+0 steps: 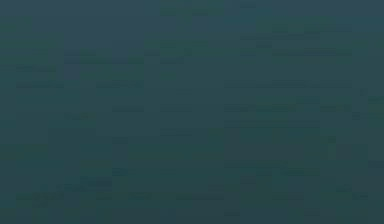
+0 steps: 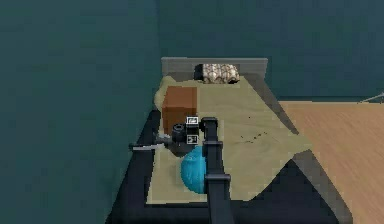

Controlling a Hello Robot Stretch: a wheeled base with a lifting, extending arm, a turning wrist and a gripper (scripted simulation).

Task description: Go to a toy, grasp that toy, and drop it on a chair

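In the arm side view my arm rises over a bed covered with a tan blanket. My gripper reaches left from the two white marker squares, with its thin fingers over the bed's dark left edge. I cannot tell whether it holds anything. A blue rounded thing lies on the blanket just left of the arm bar. A brown box rests on the bed beyond the gripper.
A patterned pillow lies at the bed's head against the dark teal wall. Wooden floor spreads to the right of the bed. In the forward view a plain dark teal wall stands close ahead.
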